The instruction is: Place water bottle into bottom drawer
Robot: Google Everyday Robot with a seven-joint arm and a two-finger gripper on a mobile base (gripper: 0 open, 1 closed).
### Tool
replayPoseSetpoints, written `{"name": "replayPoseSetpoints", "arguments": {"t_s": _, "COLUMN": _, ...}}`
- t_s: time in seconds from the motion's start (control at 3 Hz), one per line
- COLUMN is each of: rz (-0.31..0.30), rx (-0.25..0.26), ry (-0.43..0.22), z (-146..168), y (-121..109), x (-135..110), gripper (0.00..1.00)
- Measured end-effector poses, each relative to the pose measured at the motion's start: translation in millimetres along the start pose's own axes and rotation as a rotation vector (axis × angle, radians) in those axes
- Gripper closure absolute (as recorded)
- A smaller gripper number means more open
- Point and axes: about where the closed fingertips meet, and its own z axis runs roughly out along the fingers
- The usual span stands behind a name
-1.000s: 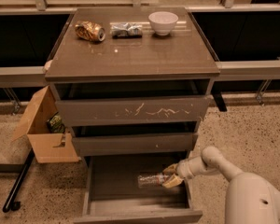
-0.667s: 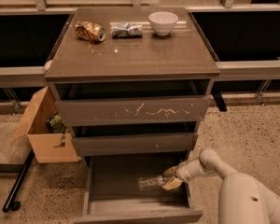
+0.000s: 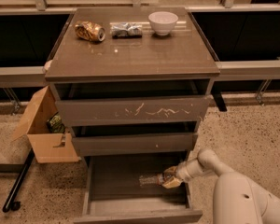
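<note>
The water bottle (image 3: pixel 150 179) lies on its side low inside the open bottom drawer (image 3: pixel 107 204), near its right wall, cap end pointing left. My gripper (image 3: pixel 169 178) is at the bottle's right end, reaching in over the drawer's right side, opening to release the bottle. The white arm (image 3: pixel 210 164) runs back to the lower right. The drawer is pulled out, with a flat bare floor to the left of the bottle.
Middle drawer (image 3: pixel 130 143) and white-scratched top drawer (image 3: pixel 130 110) stand slightly open above. On the cabinet top: a crushed gold can (image 3: pixel 89 31), a silver foil packet (image 3: pixel 126 29), a white bowl (image 3: pixel 163 22). A cardboard box (image 3: pixel 43 129) stands at the left.
The gripper and bottle have shifted slightly lower in the drawer. The view has not moved. The gripper was shut and is now opening.
</note>
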Motion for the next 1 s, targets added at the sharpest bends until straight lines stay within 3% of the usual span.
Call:
{"name": "replayPoseSetpoints", "arguments": {"t_s": 0.33, "rz": 0.001, "rx": 0.0, "ry": 0.001, "z": 0, "y": 0, "x": 0, "gripper": 0.12}}
{"name": "replayPoseSetpoints", "arguments": {"t_s": 0.67, "rz": -0.009, "rx": -0.003, "ry": -0.031, "z": -12, "y": -2, "x": -5, "gripper": 0.0}}
{"name": "replayPoseSetpoints", "arguments": {"t_s": 1.0, "rz": -0.025, "rx": 0.0, "ry": -0.091, "z": -46, "y": -1, "x": -13, "gripper": 0.0}}
